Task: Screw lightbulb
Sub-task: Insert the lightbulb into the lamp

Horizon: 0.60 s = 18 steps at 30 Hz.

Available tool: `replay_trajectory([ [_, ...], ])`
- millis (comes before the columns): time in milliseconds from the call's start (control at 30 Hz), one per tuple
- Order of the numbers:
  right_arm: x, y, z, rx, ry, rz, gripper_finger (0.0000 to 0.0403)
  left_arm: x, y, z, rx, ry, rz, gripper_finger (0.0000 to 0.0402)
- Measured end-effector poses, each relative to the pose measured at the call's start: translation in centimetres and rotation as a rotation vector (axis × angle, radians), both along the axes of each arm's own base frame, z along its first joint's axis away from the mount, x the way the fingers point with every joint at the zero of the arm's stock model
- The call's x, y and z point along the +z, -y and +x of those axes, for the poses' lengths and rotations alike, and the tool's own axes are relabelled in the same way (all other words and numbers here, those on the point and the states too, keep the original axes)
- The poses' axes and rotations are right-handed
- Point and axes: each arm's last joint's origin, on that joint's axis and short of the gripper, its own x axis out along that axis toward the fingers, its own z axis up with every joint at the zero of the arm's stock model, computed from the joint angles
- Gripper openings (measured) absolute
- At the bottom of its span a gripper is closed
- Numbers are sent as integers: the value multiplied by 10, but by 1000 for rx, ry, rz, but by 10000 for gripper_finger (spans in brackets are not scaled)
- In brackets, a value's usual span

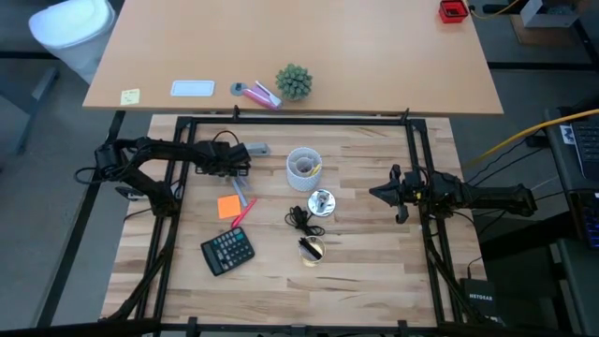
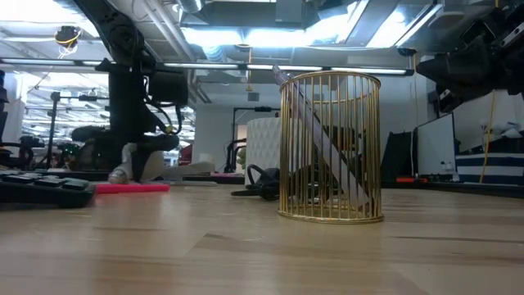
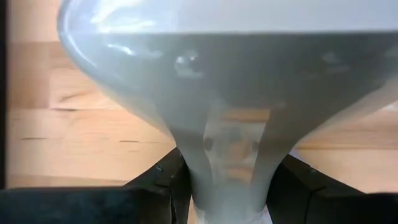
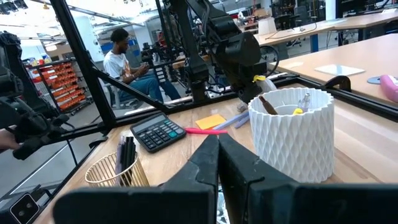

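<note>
While the left end effector [image 1: 245, 155] grips one lightbulb [image 3: 230, 112], the right end effector [image 1: 401, 194] hangs closed, empty.

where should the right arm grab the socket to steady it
Probably by the round silver rim of the socket, coming down from above on the right gripper side. From above it shows a round outline, its cord trails off the opposite way, and the cup stands close behind it, so jaws set across the rim from the right look clearest.
</note>
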Motion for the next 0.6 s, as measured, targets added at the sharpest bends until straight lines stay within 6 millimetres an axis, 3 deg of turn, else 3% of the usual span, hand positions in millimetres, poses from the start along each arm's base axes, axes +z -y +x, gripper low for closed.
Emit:
replay_trajectory([
  [333, 0, 0, 0, 0, 0, 0, 12, 3, -5, 12, -69, 122, 24, 144],
  [600, 0, 0, 0, 0, 0, 0, 12, 23, -8, 20, -108, 282, 122, 149],
])
